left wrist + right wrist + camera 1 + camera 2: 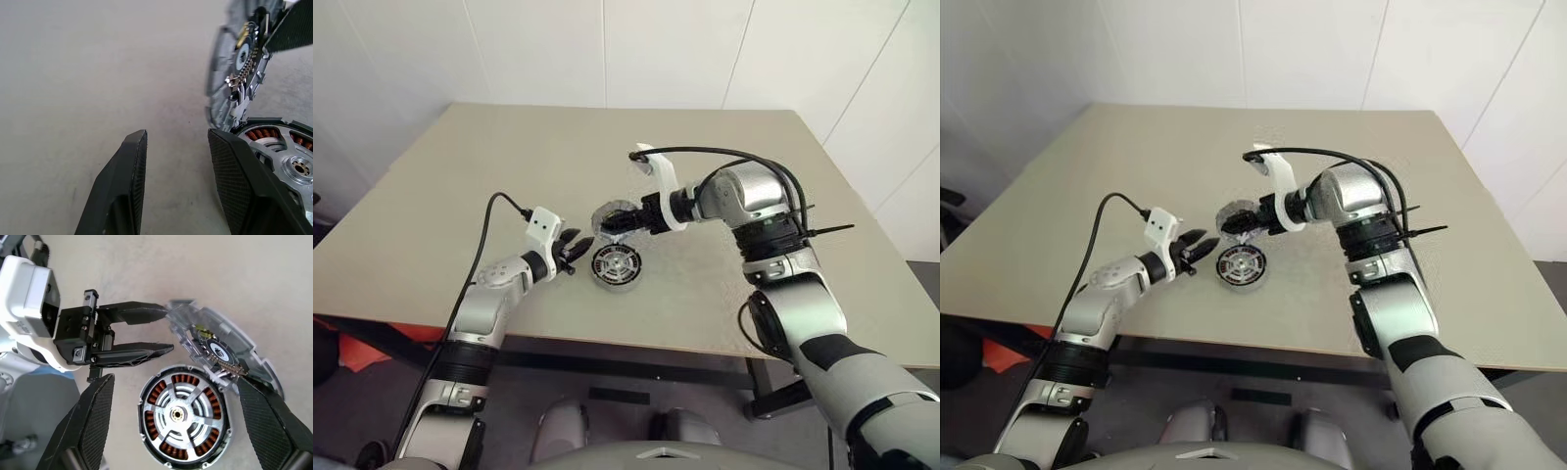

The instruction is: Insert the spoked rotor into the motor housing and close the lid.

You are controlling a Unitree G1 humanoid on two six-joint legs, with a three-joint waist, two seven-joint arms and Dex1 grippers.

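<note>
The motor housing (155, 400) stands on the table with its copper windings showing. The spoked rotor (177, 414) lies flat inside it. The lid (217, 348) stands tilted on edge at the housing's far rim, its dark inner side with gold bits turned toward the housing. My right gripper (626, 222) is open, its fingers (93, 426) spread wide on either side of housing and lid, one beside the lid. My left gripper (575, 246) is open beside the housing with nothing between its fingers (122, 191); one fingertip is close to the lid's edge.
The beige table (509, 166) stretches bare to the left and back of the parts. Its front edge runs just below the housing. White walls stand behind the table, and a black cable loops over my right wrist (724, 154).
</note>
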